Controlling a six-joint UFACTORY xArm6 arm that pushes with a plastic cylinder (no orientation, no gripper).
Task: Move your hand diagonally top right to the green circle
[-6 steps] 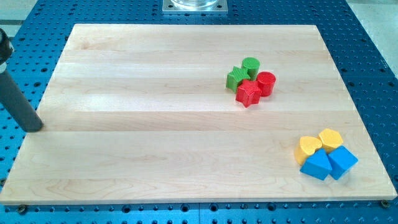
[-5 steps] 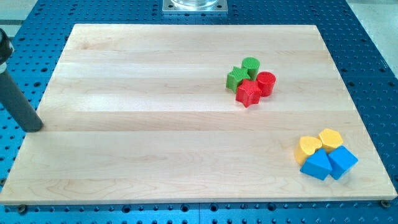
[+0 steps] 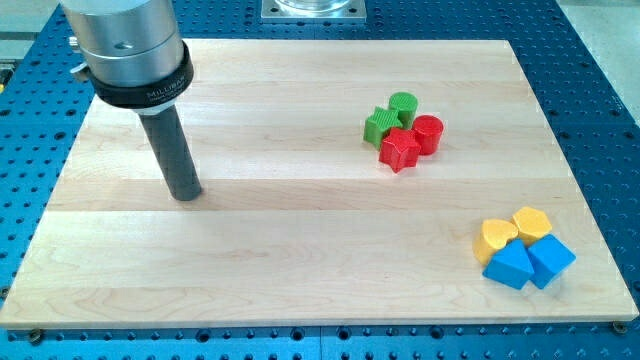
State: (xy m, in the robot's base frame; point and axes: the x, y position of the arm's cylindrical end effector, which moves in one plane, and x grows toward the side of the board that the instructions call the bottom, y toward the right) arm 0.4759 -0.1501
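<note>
Wooden board (image 3: 300, 240) | my tip (image 3: 186, 195) left | green circle (image 3: 403, 104) far upper-right

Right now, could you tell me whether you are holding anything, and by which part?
Nothing is held. My tip rests on the bare board at the view's left, far from the green circle and touching no block.

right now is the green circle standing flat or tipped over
Standing flat: the green circle shows its round top face up, at the top of the cluster, touching the green star. My tip is far to the view's left.
</note>
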